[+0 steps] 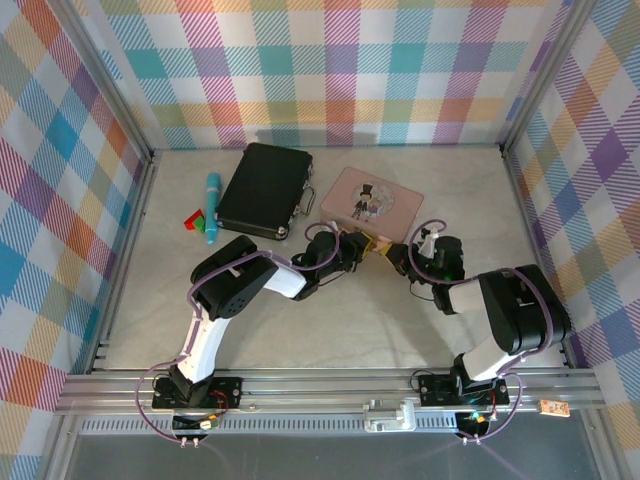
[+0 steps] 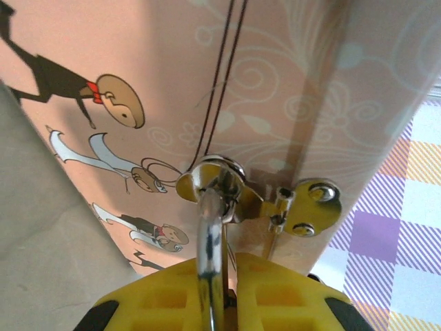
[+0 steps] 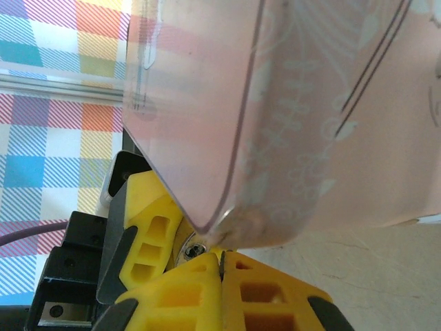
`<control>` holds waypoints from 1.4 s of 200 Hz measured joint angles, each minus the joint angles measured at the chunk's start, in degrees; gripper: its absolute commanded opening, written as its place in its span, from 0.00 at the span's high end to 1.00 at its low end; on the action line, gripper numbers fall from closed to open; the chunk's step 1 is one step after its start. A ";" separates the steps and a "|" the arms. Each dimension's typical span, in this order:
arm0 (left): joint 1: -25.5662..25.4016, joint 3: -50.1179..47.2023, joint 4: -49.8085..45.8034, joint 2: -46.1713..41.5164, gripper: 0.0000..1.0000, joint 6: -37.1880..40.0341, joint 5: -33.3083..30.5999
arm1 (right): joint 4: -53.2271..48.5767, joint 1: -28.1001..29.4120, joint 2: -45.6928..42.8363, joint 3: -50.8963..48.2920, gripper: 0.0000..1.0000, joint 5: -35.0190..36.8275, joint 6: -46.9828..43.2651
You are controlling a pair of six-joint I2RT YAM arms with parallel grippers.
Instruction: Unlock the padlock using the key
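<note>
The pink picture tin [image 1: 372, 200] lies at the back centre. At its near edge hangs the small brass padlock [image 1: 378, 243]. In the left wrist view the silvery shackle [image 2: 210, 241] runs up through the tin's hasp [image 2: 215, 172], and my left gripper [image 2: 231, 261] is shut on the padlock, hiding its body. From the right, my right gripper [image 3: 221, 256] meets it, shut on a thin dark key blade [image 3: 221, 265] of which only an edge shows. The padlock's keyhole end [image 3: 193, 249] sits just left of the right fingertips, under the tin's corner [image 3: 227, 227].
A black case [image 1: 265, 188] lies left of the tin, with a teal pen [image 1: 213, 205] and a small red and green piece [image 1: 195, 218] further left. Checked walls [image 1: 90, 200] close the table on three sides. Bare table [image 1: 340, 330] lies in front of the grippers.
</note>
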 measured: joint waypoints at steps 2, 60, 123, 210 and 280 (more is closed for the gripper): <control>0.00 -0.07 0.00 0.00 1.00 -0.09 -0.02 | 0.02 0.09 0.13 0.00 1.00 0.02 0.00; 0.04 -0.17 -0.37 -0.11 1.00 -1.03 -0.42 | -0.70 1.51 -0.24 0.00 1.00 2.60 -1.99; 0.07 -0.17 -0.35 -0.15 1.00 -1.07 -1.07 | -3.65 4.48 -4.26 -0.50 1.00 7.93 -6.45; -1.66 0.07 3.69 -0.87 1.00 -1.25 3.39 | -9.22 9.84 -7.08 -2.10 1.00 8.96 -9.66; -1.90 -0.04 3.56 -3.21 1.00 2.86 4.20 | -19.12 5.20 -16.41 -1.20 1.00 7.82 -11.26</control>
